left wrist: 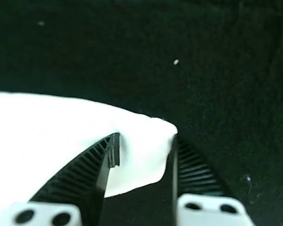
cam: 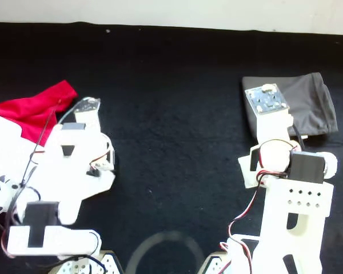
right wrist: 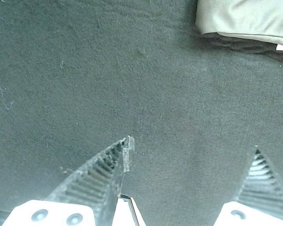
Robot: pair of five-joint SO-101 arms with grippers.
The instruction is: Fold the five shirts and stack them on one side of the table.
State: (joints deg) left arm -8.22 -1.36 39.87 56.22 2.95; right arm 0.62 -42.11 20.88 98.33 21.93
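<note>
Left gripper [left wrist: 145,143] was closing on a fold of the white shirt [left wrist: 61,132], seemingly at its edge, near the red shirt [cam: 37,108]. Right gripper [right wrist: 192,144] gaped wide, holding nothing, over the black table [cam: 171,85]. The folded grey shirt [right wrist: 245,16] lay toward the right edge.

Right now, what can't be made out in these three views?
White shirt: left wrist view, cut off by the frame edge; high view, under the left arm.
Red shirt: high view, partly behind that arm; folded or not, unclear.
Grey shirt: high view, near corner hidden by the right arm.
</note>
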